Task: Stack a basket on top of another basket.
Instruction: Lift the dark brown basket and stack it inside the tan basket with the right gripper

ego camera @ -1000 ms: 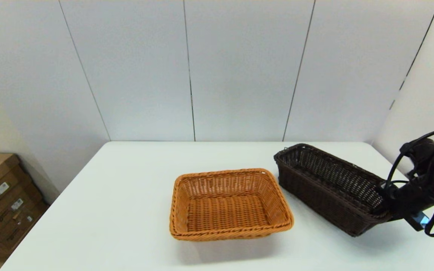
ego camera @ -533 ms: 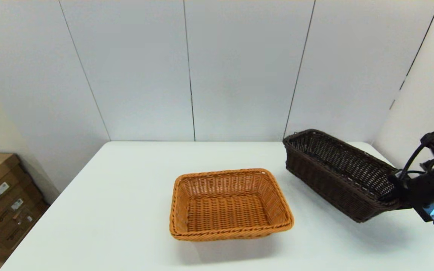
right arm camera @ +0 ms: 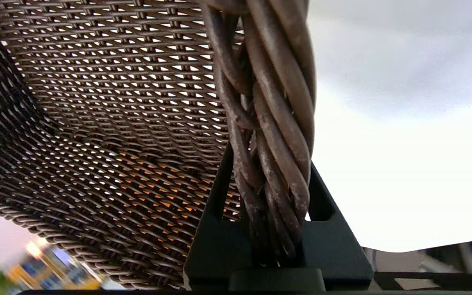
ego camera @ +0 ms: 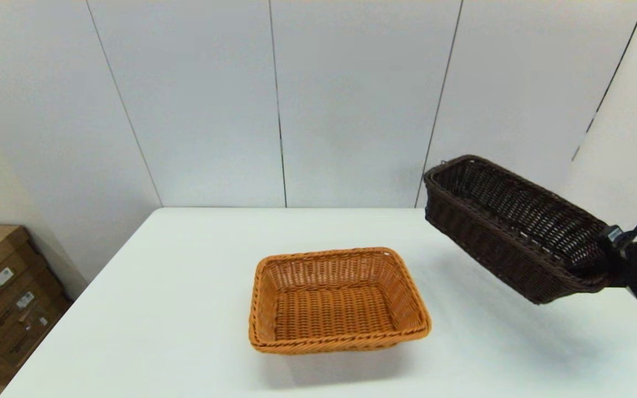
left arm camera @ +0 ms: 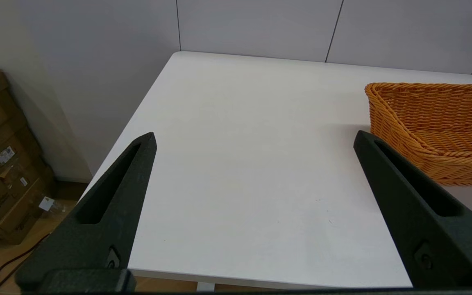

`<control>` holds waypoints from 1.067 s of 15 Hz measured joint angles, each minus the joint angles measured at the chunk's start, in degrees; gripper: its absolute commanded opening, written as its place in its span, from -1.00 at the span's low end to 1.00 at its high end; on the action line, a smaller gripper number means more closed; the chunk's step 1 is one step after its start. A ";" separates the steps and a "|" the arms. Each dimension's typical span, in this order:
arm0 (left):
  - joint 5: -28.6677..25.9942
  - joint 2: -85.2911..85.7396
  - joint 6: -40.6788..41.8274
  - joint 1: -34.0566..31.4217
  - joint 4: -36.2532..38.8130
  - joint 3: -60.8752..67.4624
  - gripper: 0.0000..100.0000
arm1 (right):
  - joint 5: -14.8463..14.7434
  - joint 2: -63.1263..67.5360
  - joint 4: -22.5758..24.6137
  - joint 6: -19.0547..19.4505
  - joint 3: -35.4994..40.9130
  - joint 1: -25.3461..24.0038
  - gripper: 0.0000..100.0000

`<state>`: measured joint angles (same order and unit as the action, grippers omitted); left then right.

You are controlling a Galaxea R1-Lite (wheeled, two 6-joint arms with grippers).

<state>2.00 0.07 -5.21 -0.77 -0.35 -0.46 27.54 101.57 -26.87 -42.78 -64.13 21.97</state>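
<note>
Right wrist view shows my right gripper [right arm camera: 275, 229] clamped tight on the braided rim of the dark brown basket [ego camera: 512, 226], which hangs tilted in the air at right of the head frame, clear of the white table [ego camera: 158, 309]. I see the orange-tan basket [ego camera: 338, 298] sitting mid-table. My left gripper [left arm camera: 254, 141] hovers spread wide, holding nothing. Cardboard boxes [ego camera: 3, 293] at lower left carry labels I can't read.
</note>
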 measured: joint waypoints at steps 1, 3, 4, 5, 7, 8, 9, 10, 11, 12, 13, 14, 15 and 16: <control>-0.02 0.00 -0.02 0.00 0.00 0.00 1.00 | 0.96 -1.57 -0.41 1.35 -0.11 -0.01 -1.00; 0.00 0.00 -0.02 0.00 0.00 0.00 1.00 | 2.30 -5.22 -2.18 4.96 -0.50 -0.23 -1.00; -0.02 0.00 -0.02 0.00 0.00 0.00 1.00 | 3.11 -7.34 -3.91 7.34 -1.40 -0.69 -1.00; 0.00 0.00 -0.02 0.00 0.00 0.00 1.00 | 3.72 -9.22 -6.18 9.29 -2.71 -1.82 -1.00; 0.00 0.00 -0.02 0.00 0.00 0.00 1.00 | 3.99 -12.37 -10.92 12.32 -5.05 -5.83 -1.00; -0.02 0.00 0.00 0.00 0.00 0.00 1.00 | 3.96 -13.68 -12.50 13.64 -5.90 -8.41 -1.00; 0.00 0.00 -0.02 0.00 0.02 0.00 1.00 | 3.72 -14.58 -13.70 14.38 -6.62 -11.31 -1.00; -0.02 0.00 -0.05 0.00 0.00 0.00 1.00 | 3.28 -15.21 -14.95 14.77 -7.45 -14.73 -1.00; -0.02 0.00 -0.02 0.00 0.02 0.00 1.00 | 2.76 -15.47 -15.80 14.99 -8.30 -18.03 -1.00; 0.00 0.00 -0.05 0.00 0.02 0.00 1.00 | 2.01 -15.45 -16.26 15.21 -9.18 -21.09 -1.00; 0.00 0.00 -0.02 0.00 0.00 0.00 1.00 | 0.90 -15.02 -16.74 15.99 -10.25 -23.89 -1.00; 0.00 0.00 0.00 0.00 0.02 0.02 1.00 | -0.04 -14.31 -17.48 17.62 -11.11 -25.80 -1.00; 0.00 0.00 -0.02 0.00 0.02 0.02 1.00 | -0.43 -13.31 -18.08 19.14 -11.96 -27.31 -1.00; 0.00 0.00 0.00 0.00 0.00 0.02 1.00 | -0.52 -12.11 -18.25 19.77 -12.74 -28.40 -1.00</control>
<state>2.00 0.07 -5.21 -0.77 -0.35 -0.44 27.01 89.47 -45.12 -23.00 -76.87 -6.44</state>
